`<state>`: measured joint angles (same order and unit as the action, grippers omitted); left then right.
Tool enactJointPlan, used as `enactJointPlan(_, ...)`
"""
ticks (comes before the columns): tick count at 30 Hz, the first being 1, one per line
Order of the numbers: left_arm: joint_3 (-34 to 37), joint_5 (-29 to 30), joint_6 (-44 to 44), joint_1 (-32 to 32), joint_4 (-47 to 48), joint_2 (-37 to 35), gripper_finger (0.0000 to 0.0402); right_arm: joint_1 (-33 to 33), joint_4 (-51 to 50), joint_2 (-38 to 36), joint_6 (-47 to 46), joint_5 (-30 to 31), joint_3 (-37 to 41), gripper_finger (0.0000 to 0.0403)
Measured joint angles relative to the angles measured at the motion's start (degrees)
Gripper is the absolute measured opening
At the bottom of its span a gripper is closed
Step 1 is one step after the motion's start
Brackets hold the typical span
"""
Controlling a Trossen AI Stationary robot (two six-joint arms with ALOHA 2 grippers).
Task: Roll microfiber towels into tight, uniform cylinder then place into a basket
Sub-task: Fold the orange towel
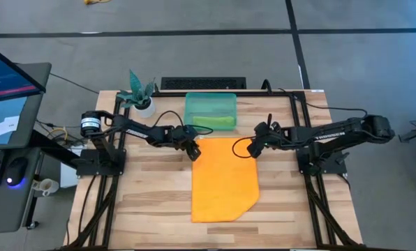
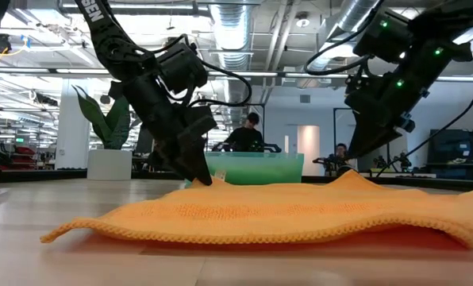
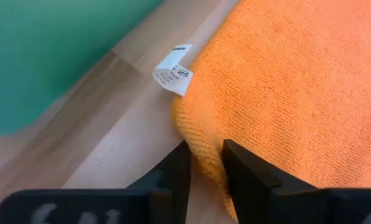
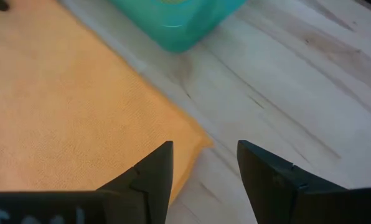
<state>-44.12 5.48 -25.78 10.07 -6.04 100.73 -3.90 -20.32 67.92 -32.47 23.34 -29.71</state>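
Observation:
The orange towel (image 1: 225, 178) lies spread flat on the wooden table, a white label (image 3: 173, 70) at its far left corner. My left gripper (image 1: 194, 153) is shut on the towel's edge at that corner. At the towel's far right corner (image 4: 198, 142), my right gripper (image 1: 253, 152) is open, one finger over the cloth and one over bare wood. The teal basket (image 1: 210, 104) stands just beyond the towel. A lime green towel (image 1: 215, 123) lies inside it. My left gripper pinches the orange towel's left edge (image 3: 204, 158) between its two fingers, just short of the labelled far corner. The fingers (image 2: 205, 176) come slanting down from the table's left. The edge bunches up between them, and the towel's remainder lies flat on the table.
A white pot with a teal plant (image 1: 139, 97) stands at the table's far left, beside the basket. Bare wood (image 1: 145, 202) lies left of the towel and along the near edge. People (image 2: 248, 135) sit in the room behind.

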Motion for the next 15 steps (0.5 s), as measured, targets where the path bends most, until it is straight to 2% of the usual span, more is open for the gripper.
enactJointPlan(10, 0.02, 0.28, 0.7, -0.02, -0.27, 0.0, 0.0018, -0.41, 1.52, 3.13, 0.02, -0.83, 0.11, 0.0199)
enactJointPlan(15, 0.02, 0.43, 0.7, 0.0, 0.05, 0.0, 0.0002, -1.67, 3.57, 6.29, 0.92, -2.18, 0.0, 0.0198)
